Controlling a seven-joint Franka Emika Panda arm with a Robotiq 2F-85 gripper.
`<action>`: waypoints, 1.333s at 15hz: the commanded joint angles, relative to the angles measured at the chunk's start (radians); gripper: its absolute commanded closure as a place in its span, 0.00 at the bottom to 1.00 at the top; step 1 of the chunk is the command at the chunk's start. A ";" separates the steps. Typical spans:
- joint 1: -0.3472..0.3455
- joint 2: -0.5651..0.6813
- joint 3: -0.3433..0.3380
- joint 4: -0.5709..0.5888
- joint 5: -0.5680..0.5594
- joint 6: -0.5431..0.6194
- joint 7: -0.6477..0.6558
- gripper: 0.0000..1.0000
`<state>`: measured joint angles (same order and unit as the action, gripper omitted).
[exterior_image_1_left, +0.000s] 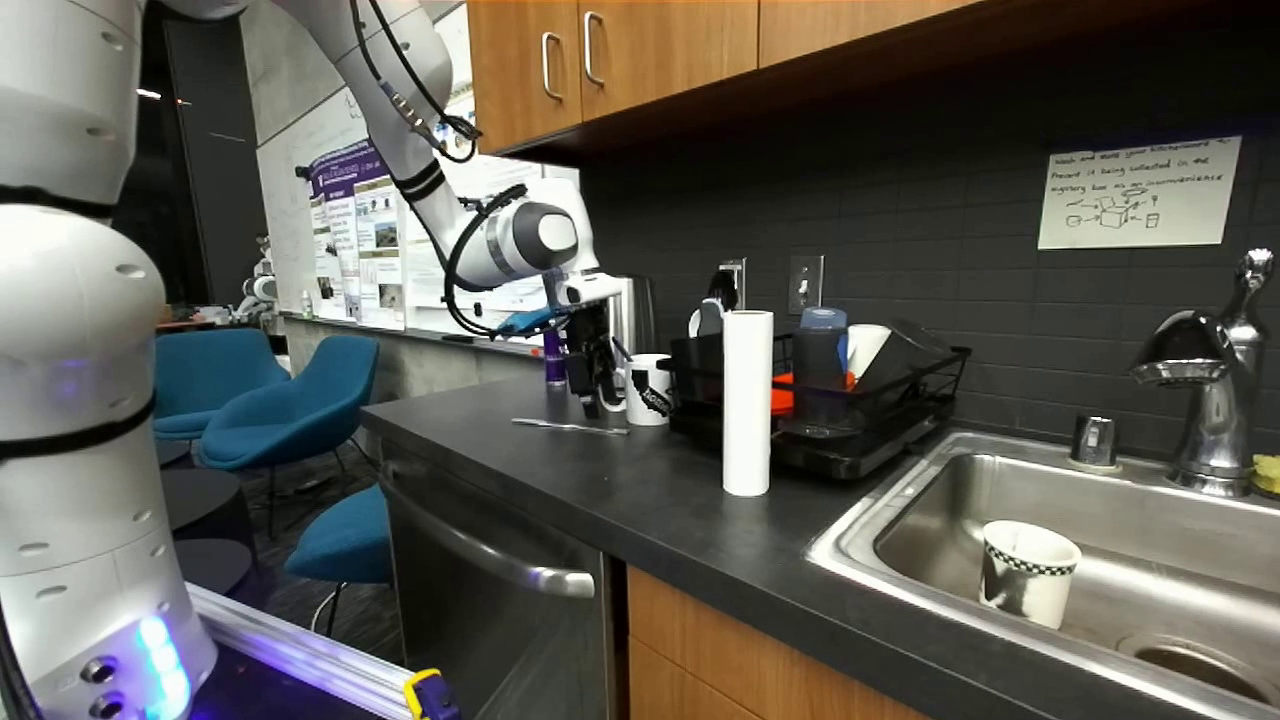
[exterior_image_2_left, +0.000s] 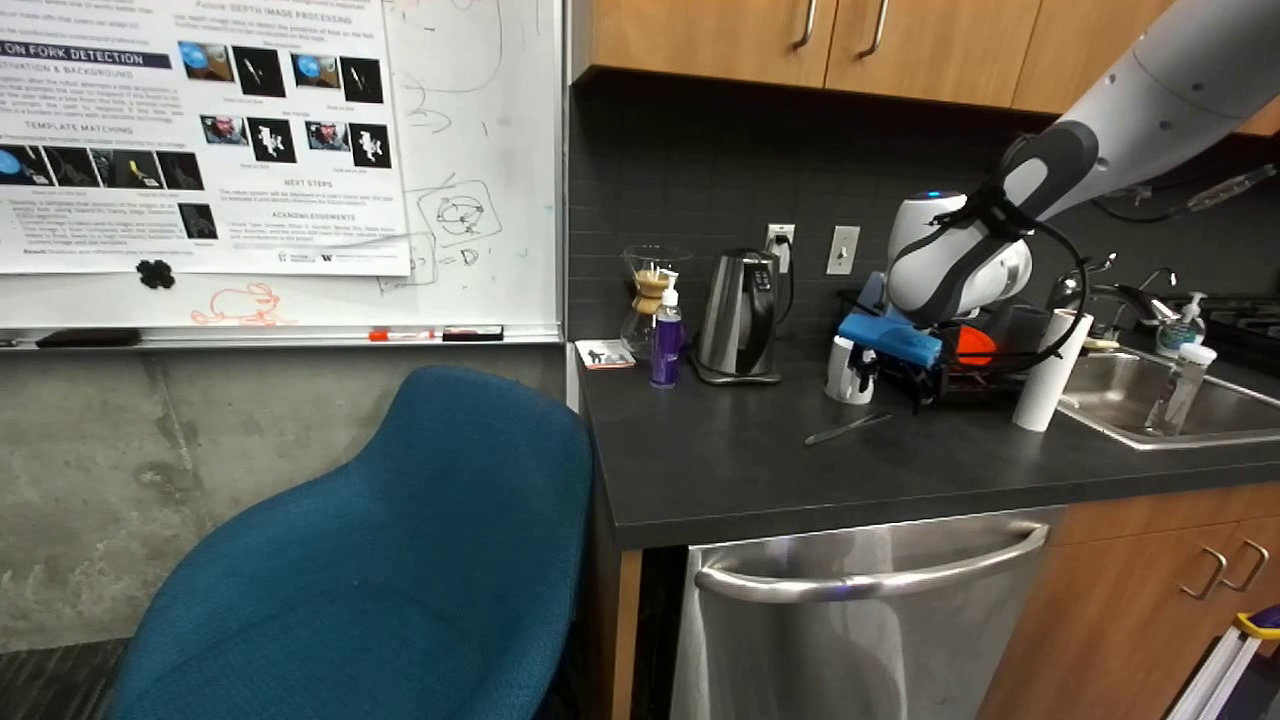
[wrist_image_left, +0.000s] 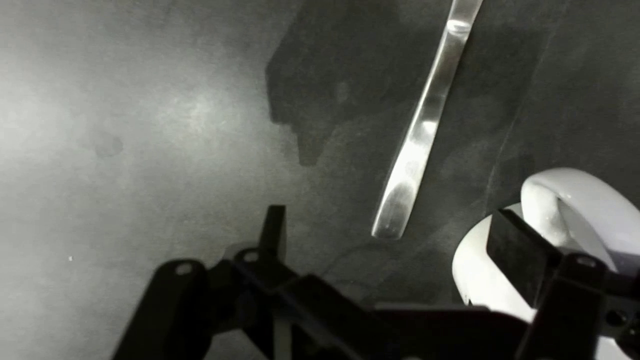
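In an exterior view, the hand (exterior_image_1_left: 601, 404) hangs above the table (exterior_image_1_left: 600, 480), a white mug (exterior_image_1_left: 648, 378) just beside it at 3 o'clock. In an exterior view, a metal utensil (exterior_image_2_left: 848, 428) lies at the mug's 6 o'clock. In the wrist view, the fingers (wrist_image_left: 273, 227) stand spread, gripping nothing, one overlapping the mug at 4 o'clock; contact is unclear. The mug is probably rigid, slick and breakable, best taken by its handle (wrist_image_left: 595, 200).

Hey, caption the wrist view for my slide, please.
Open gripper above a dark countertop, a metal utensil lying apart from a white mug.
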<state>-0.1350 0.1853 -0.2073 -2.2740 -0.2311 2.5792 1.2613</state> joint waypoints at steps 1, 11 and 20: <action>0.020 0.023 -0.030 0.008 -0.013 0.000 0.035 0.00; 0.007 -0.024 -0.036 -0.076 0.026 0.145 -0.097 0.00; 0.014 -0.077 -0.036 -0.126 0.051 0.131 -0.118 0.00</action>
<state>-0.1321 0.1483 -0.2418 -2.3703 -0.2064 2.7344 1.1626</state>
